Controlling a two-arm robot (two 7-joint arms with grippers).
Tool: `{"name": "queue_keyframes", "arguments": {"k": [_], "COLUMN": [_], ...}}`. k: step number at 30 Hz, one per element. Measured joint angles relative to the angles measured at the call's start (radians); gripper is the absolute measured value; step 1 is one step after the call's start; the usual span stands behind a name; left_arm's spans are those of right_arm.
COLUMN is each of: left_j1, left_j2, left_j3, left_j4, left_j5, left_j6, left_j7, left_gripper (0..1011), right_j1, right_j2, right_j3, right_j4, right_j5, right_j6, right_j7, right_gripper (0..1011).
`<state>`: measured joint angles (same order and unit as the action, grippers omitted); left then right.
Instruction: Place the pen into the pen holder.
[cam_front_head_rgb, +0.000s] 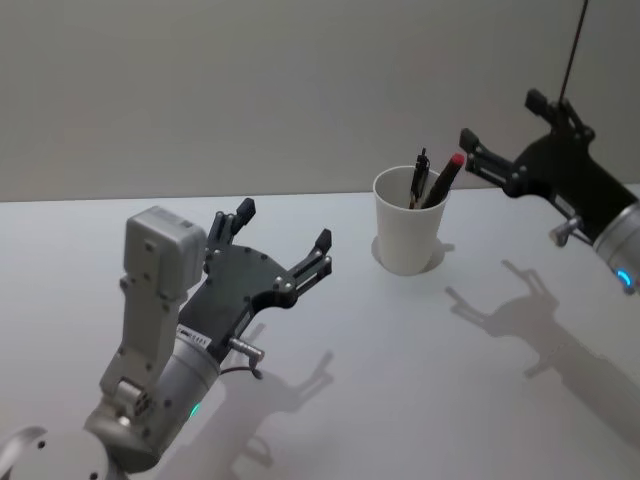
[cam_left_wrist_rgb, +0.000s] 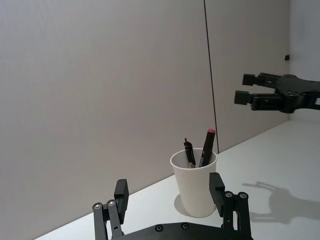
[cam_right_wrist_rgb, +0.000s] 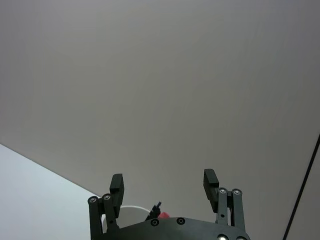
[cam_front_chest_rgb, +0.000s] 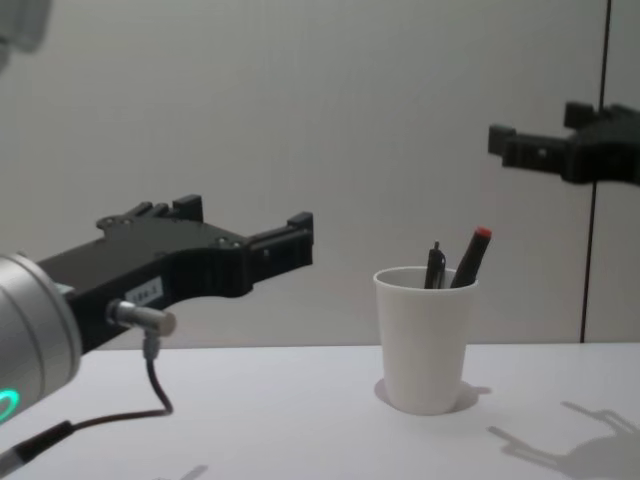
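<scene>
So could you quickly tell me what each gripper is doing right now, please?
Left gripper: open, empty, above the table.
Right gripper: open, empty, raised beside the pen holder, which already holds two pens.

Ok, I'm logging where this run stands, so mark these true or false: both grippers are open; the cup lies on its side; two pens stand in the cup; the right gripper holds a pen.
1. Both grippers are open. True: the left gripper and right gripper both have spread fingers.
2. The pen holder lies on its side. False: it stands upright on the table.
3. Two pens stand in it. True: a black pen and a red-capped pen.
4. The right gripper holds a pen. False: it is empty, above the cup.
</scene>
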<state>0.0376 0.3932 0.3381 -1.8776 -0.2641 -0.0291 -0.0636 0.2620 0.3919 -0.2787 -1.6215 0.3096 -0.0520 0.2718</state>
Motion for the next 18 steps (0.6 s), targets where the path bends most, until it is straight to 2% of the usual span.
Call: {"name": "queue_keyframes", "arguments": {"k": [18], "left_j1": [-0.177], "left_j2": [-0.008], "left_j3": [0.076], "left_j4": [0.162], "left_j5": [0.042], "left_j6": [0.028], "left_j7": [0.034], "left_gripper": [1001], "right_j1": [-0.176], "right_j2": [-0.035], "right_j3": [0.034], "right_j4": [-0.093], "right_j5": [-0.014], "right_j6": [0.055], "right_j7": [-0.13], "right_gripper": [1002]}}
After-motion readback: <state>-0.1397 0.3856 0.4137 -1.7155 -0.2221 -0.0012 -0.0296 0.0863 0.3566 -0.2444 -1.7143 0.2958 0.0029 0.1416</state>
